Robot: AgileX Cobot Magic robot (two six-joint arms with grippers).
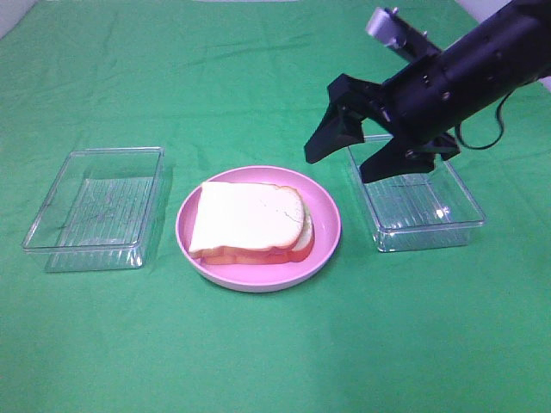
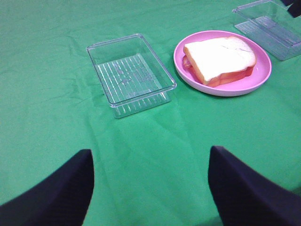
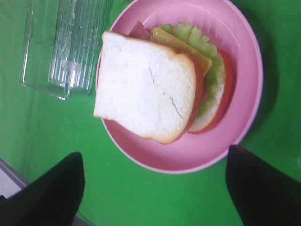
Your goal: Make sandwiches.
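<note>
Pink plate [image 1: 327, 225] sits centre on the green cloth [image 1: 258, 344], carrying the assembled sandwich [image 1: 250, 222]; lettuce [image 3: 209, 61] and cheese [image 3: 181, 45] protrude beneath the top slice. Clear trays [image 1: 95, 206] [image 1: 422, 206] flank it. Right gripper [image 1: 357, 151] hangs spread, empty, between plate and right tray. Left gripper [image 2: 150, 188] spread, empty.

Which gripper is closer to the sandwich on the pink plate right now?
Right. The right gripper hangs open just above and beside the sandwich; the left gripper is open farther off, back across the green cloth.
</note>
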